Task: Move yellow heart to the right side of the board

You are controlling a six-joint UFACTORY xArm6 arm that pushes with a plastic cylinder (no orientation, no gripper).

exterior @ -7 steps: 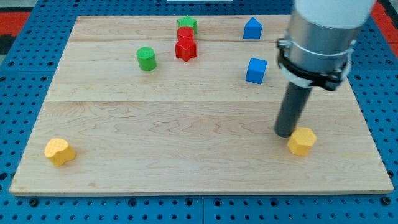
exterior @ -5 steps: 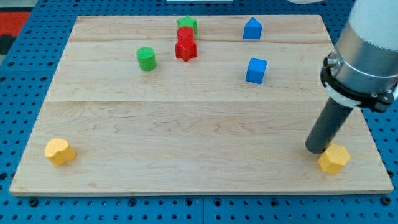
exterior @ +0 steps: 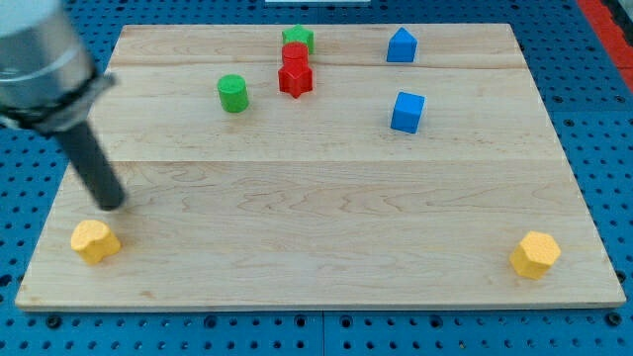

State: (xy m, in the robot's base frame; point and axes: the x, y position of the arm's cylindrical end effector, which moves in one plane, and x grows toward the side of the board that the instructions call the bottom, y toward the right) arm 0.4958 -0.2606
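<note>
Resting on a blue pegboard, the wooden tabletop (exterior: 326, 198) carries two yellow, two blue, two green and two red blocks; yellow heart (exterior: 95, 240) lies bottom-left, just below my tip (exterior: 111, 203); no hand fitted.

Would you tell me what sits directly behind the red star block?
Another red block touches the red star behind it, then a green block. Their lower parts are covered.

1. My arm (exterior: 35, 59) enters from the view's top left corner, its wide grey body blurred.
2. The dark rod (exterior: 91, 163) slants down toward the view's right.
3. My tip (exterior: 112, 204) moves low at the view's left.
</note>
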